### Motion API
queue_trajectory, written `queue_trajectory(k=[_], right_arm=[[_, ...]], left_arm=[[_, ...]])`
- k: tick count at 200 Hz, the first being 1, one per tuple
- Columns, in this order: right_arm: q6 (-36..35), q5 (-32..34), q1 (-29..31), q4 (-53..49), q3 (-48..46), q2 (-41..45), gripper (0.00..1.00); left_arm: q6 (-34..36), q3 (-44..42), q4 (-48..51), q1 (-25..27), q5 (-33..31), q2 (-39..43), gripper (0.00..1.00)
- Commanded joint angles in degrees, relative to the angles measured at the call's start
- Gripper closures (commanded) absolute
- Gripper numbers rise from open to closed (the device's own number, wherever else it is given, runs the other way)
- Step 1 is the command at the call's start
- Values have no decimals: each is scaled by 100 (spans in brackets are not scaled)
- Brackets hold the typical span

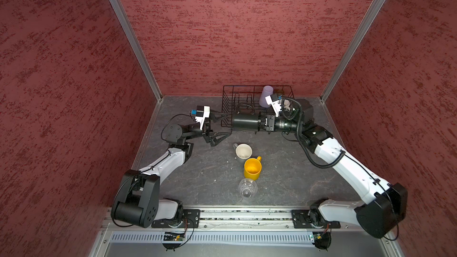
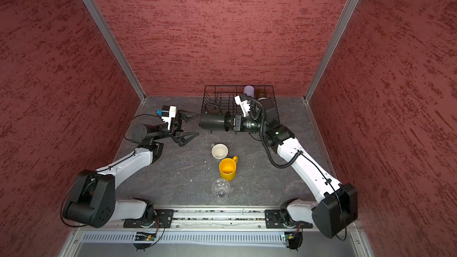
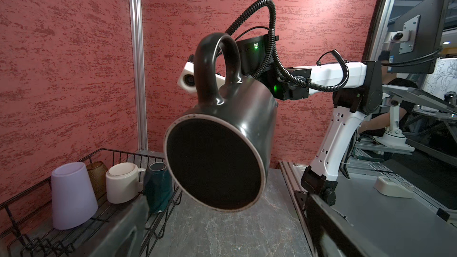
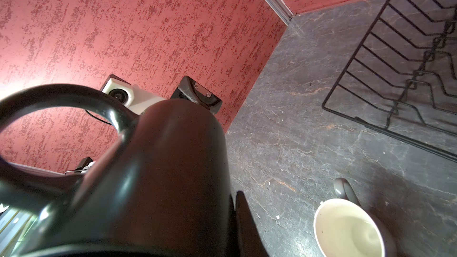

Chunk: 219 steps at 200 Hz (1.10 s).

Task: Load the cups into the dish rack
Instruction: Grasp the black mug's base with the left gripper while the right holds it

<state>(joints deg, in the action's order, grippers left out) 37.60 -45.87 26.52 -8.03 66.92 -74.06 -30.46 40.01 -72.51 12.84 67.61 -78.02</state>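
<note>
The black wire dish rack stands at the back wall. In it, upside down, are a lilac tumbler, an amber glass, a white mug and a teal mug. My right gripper is shut on the rim of a black mug, held on its side, handle up, over the rack's front edge. My left gripper is open and empty, just left of the mug's base. On the table stand a grey mug, a yellow mug and a clear glass.
Red textured walls close in the left, back and right sides, with aluminium posts in the corners. A metal rail runs along the table's front edge. My right arm's wrist and cable hang over the rack's right part.
</note>
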Motion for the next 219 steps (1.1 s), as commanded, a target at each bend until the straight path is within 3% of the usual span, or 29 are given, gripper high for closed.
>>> queue_trajectory(k=[1, 140, 219], right_arm=[[68, -371, 88, 757, 156, 12, 100], [257, -562, 657, 1310, 164, -421, 100], [489, -603, 812, 1785, 73, -617, 100]], left_arm=[[-127, 178, -388, 68, 108, -42, 0], [-659, 433, -756, 276, 406, -402, 0], [-875, 584, -844, 408, 586, -529, 6]])
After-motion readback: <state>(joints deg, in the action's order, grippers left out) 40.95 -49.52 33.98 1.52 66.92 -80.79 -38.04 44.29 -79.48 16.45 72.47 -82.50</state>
